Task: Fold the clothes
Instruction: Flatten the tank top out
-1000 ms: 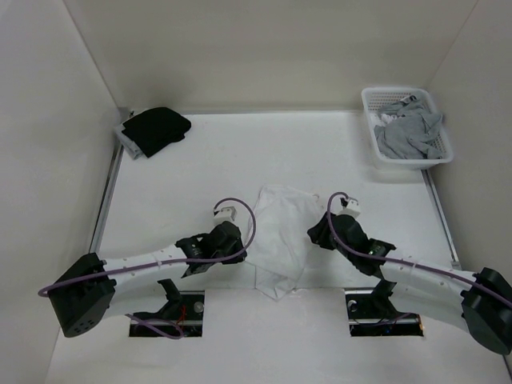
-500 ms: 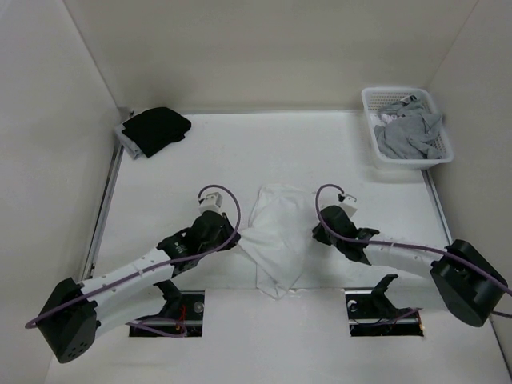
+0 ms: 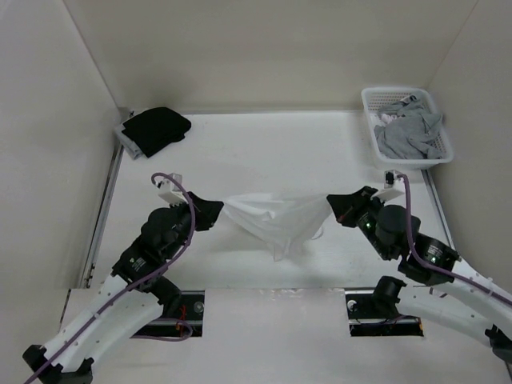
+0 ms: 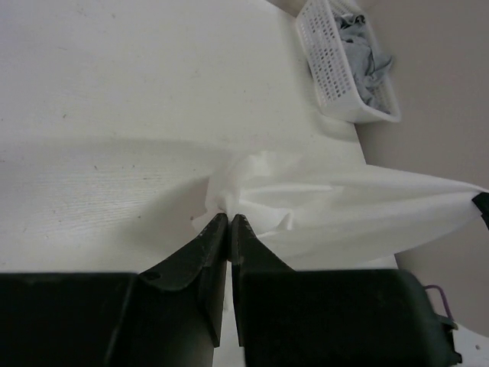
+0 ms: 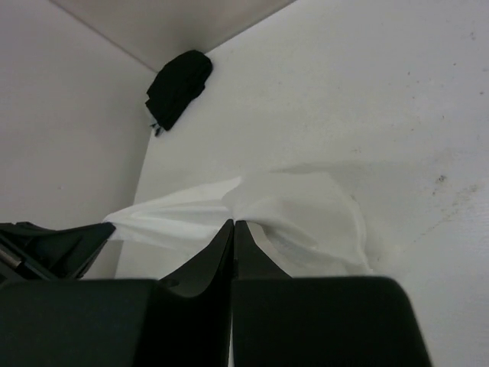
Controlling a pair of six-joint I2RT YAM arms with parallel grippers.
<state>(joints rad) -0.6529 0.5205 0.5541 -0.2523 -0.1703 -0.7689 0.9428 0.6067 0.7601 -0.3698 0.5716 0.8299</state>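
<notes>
Tank top (image 3: 276, 216) between left pincer (image 3: 220, 210), right pincer (image 3: 330, 202).

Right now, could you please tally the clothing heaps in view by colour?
White: 1, the tank top.
Black: 1, the black garment, far left corner.
Grey: 1, the grey heap in the basket.
Total: 3.

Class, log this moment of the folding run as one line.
left gripper: shut on white tank top | right gripper: shut on white tank top | white tank top: stretched between both, middle sagging
</notes>
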